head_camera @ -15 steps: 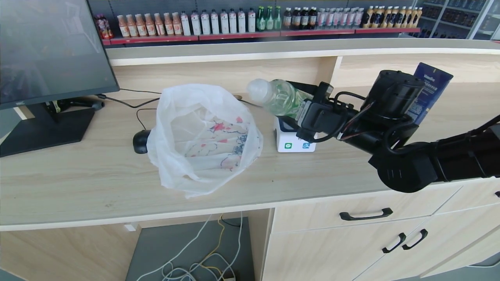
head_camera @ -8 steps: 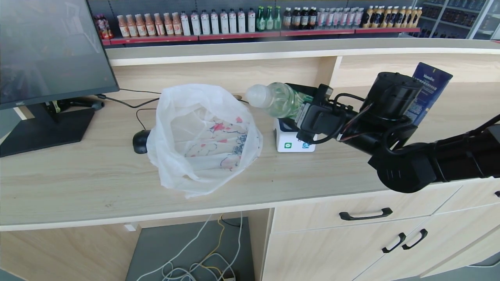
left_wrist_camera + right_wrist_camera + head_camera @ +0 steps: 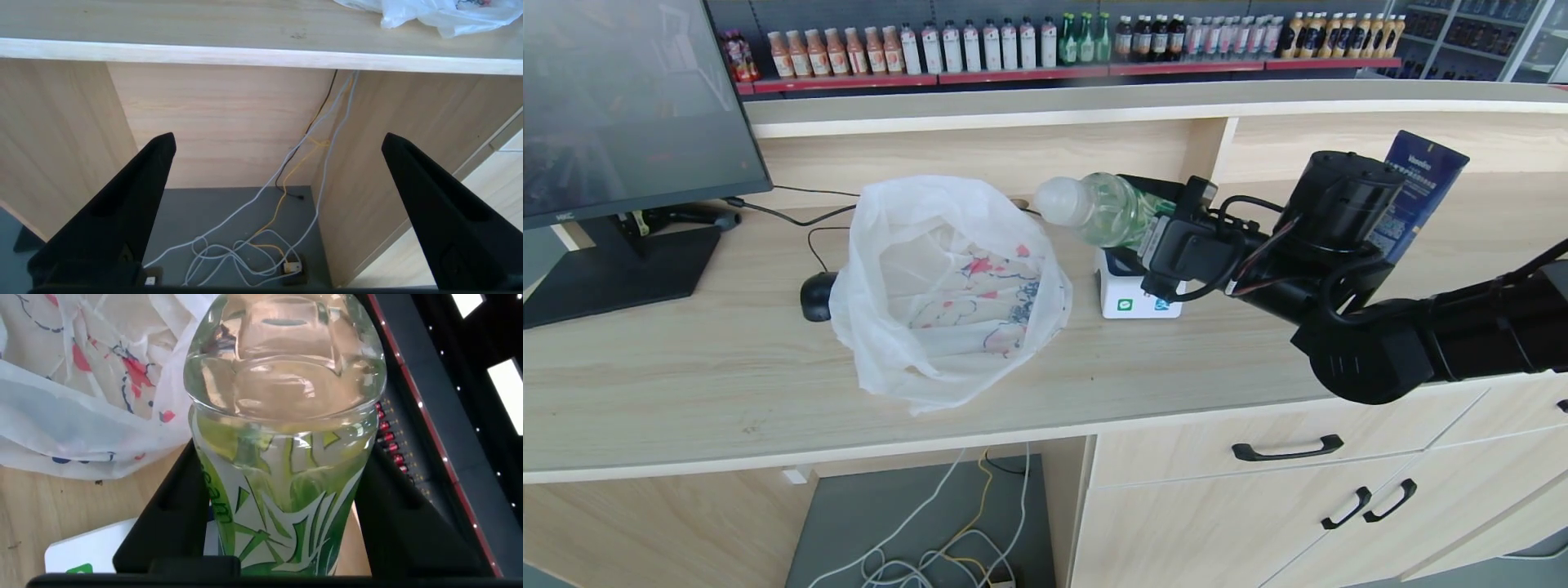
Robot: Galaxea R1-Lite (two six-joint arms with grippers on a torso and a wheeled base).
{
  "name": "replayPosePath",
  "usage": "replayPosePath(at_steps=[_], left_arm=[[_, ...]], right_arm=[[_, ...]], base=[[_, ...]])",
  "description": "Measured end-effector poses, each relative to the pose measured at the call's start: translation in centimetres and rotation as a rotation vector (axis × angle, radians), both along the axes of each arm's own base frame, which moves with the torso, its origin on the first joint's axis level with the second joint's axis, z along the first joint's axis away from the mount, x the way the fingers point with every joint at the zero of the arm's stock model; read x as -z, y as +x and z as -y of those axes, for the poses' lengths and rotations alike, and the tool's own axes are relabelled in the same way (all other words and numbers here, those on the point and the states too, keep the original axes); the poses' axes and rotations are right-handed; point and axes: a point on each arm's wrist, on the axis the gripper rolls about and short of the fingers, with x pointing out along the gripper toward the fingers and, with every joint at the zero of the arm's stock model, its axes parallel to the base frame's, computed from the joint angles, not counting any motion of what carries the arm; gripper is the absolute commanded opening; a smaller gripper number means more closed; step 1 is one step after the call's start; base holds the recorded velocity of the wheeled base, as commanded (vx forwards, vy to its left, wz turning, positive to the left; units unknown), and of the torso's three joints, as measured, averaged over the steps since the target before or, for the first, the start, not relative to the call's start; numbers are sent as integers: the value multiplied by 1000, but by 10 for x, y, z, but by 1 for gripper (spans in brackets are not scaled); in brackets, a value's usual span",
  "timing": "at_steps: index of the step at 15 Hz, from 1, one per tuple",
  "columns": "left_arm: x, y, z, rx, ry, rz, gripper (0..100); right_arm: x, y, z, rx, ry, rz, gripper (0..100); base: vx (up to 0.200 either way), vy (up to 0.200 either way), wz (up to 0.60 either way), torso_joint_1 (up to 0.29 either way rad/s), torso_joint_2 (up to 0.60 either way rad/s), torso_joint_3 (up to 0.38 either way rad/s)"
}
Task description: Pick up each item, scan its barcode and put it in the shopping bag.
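While the right hand [image 3: 1150,214] grips its green-labelled half, the bottle [image 3: 1090,206] lies nearly level at centre frame. Its long axis runs left to right, and its rounded clear end points left toward the shopping bag [image 3: 947,278], just above the white scanner [image 3: 1131,300]. The bag sits mouth-up left of centre. Red and blue print shows inside, but I cannot tell whether it is an item or the bag's own. A mouse [image 3: 815,296] touches the bag's left side. Bare worktop [image 3: 727,367] runs to the front edge. The left hand [image 3: 278,204] faces the recess under the worktop, fingers spread wide, holding nothing.
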Motion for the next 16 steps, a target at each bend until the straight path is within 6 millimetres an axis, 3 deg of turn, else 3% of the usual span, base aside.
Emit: replayPosePath(at_steps=[16], left_arm=[[0, 0, 0, 0, 0, 0, 100]], right_arm=[[-7, -3, -9, 2, 37, -6, 0]], base=[[0, 0, 0, 0, 0, 0]])
